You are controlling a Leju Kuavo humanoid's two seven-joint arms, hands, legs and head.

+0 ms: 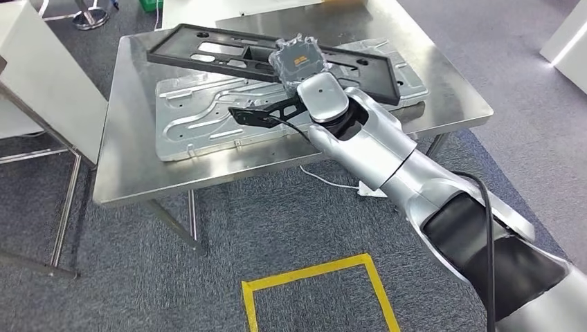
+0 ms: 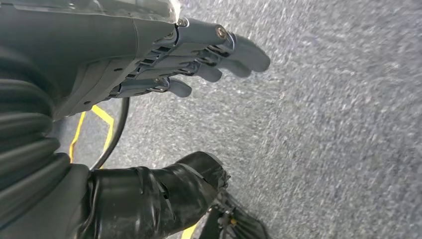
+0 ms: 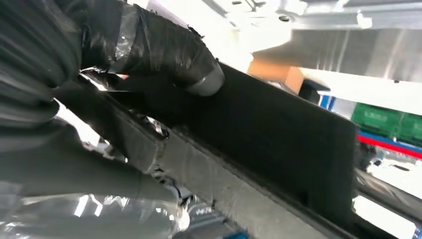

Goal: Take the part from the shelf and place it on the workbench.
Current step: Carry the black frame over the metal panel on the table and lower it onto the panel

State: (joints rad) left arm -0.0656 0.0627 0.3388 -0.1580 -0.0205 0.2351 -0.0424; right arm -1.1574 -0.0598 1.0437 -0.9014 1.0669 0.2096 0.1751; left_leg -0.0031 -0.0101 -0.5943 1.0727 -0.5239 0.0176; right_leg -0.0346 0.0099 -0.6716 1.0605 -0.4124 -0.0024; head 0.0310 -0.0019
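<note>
**Putting the black part down on the worktop**

My left hand (image 2: 199,55) hangs down by my side over the grey carpet. Its fingers are stretched out and there is nothing in it.

On the steel worktop (image 1: 131,173) lies a flat silver metal panel (image 1: 201,128). The long black frame part (image 1: 208,57) is held slanted in the air above that panel. It is not resting there yet.

My right hand (image 1: 299,63) is at the middle of the black part. In the wrist view my thumb (image 3: 164,47) presses on the part's dark edge, so I am gripping it.

I think this is the putting-down step, not done yet. Next I should lower the part and make sure it lies steady, then spread my fingers slowly and lift my hand straight away, so the part does not get dragged or slide off the panel.
</note>
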